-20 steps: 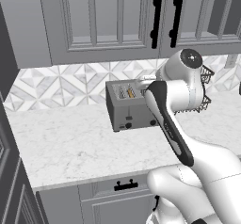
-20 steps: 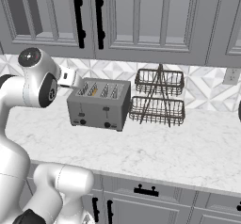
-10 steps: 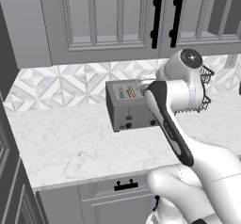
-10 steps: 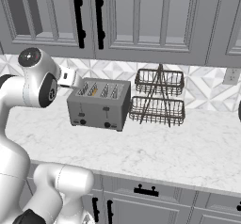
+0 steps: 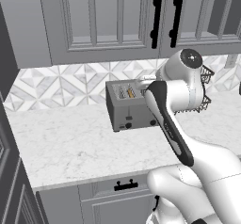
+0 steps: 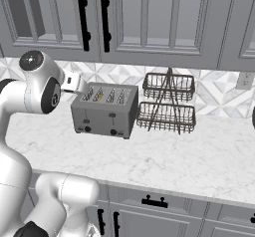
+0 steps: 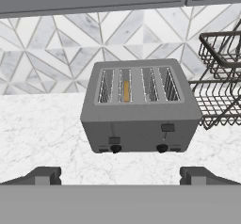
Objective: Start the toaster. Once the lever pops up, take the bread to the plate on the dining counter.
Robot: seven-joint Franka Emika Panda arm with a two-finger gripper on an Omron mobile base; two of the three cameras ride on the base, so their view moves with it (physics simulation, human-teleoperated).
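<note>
The toaster (image 7: 140,106) is taken as landmark: it stands on the marble desk (image 6: 164,156) against the tiled wall, with the wire rack (image 6: 167,104) just to its right. The bread (image 7: 126,91) sits in the second slot from the left, only its golden edge seen. The pincer (image 7: 120,176) is spread wide, holds nothing, and hangs in front of the toaster, apart from it.

Risks: the left slider tab (image 7: 114,140) is small, so a fingertip could slip off it or the wrong tab be pressed; a hard push could shove the toaster back.

Both tabs and knobs are shown head-on in the hand view. In the left base view, part of the toaster front is hidden by the arm.
</note>
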